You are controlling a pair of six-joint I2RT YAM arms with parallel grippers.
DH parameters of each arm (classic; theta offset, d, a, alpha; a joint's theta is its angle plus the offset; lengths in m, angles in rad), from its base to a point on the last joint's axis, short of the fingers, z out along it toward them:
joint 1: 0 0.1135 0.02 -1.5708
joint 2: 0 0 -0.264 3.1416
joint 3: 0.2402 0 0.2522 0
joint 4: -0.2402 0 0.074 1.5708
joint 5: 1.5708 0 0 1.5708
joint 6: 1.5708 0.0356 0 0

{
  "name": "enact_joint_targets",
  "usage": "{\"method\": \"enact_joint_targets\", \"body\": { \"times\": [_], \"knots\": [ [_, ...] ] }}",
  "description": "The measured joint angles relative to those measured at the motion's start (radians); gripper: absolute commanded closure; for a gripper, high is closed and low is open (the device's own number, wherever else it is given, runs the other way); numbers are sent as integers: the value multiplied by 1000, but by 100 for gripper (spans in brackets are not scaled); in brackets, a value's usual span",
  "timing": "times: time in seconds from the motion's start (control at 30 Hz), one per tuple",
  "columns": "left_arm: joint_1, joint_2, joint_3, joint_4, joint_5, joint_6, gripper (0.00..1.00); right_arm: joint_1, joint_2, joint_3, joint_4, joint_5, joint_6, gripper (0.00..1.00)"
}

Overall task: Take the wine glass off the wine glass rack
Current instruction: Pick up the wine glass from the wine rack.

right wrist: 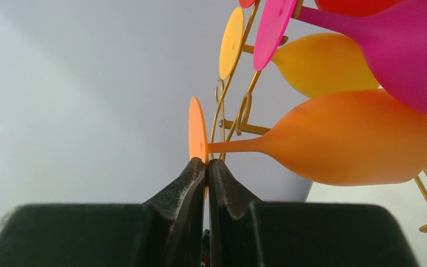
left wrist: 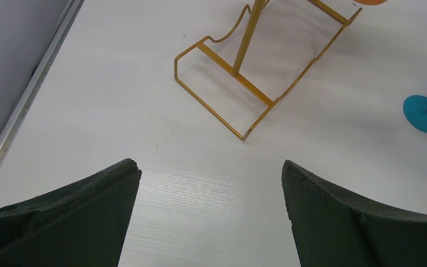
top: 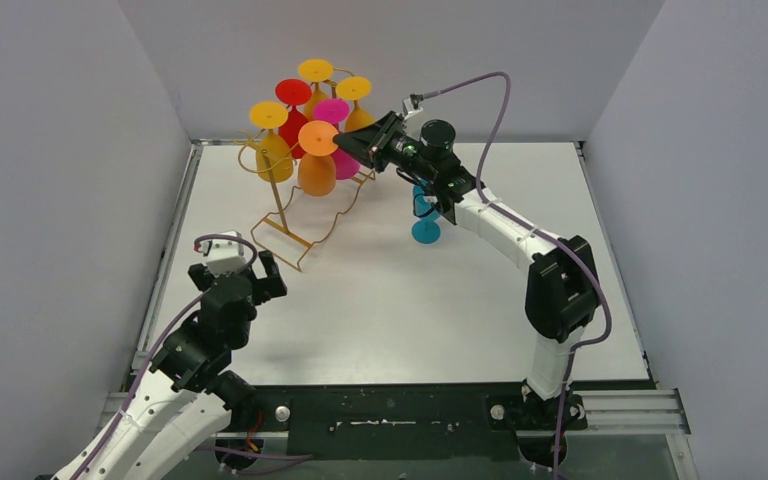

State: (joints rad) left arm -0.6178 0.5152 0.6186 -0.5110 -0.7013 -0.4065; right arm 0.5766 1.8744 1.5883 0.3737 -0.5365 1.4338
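The gold wire wine glass rack (top: 282,232) stands at the back left with several coloured glasses hanging foot-up. My right gripper (top: 346,144) is shut on the rim of the foot disc (right wrist: 197,132) of the orange wine glass (right wrist: 344,139), the nearest glass on the rack (right wrist: 239,125). In the right wrist view the gripper (right wrist: 207,163) pinches the disc edge, and the glass's stem runs close by a rack loop. Low at the front left, my left gripper (top: 263,272) is open over bare table, short of the rack's base (left wrist: 239,83). Nothing is between its jaws (left wrist: 211,167).
Magenta (right wrist: 378,33), yellow (right wrist: 322,61) and red (top: 293,95) glasses hang close around the orange one. A blue glass (top: 425,216) stands on the table under the right arm, its foot (left wrist: 422,113) also in the left wrist view. Grey walls enclose the table.
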Motion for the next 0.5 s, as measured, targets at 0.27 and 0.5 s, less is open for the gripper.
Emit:
{"method": "enact_joint_targets", "body": {
  "times": [0.27,0.5],
  "knots": [
    [0,0,-1,0,0,0,2,0,-51,-94,29,-6,21,100],
    [0,0,-1,0,3,0,3,0,-98,-154,50,-37,22,100]
  ]
}}
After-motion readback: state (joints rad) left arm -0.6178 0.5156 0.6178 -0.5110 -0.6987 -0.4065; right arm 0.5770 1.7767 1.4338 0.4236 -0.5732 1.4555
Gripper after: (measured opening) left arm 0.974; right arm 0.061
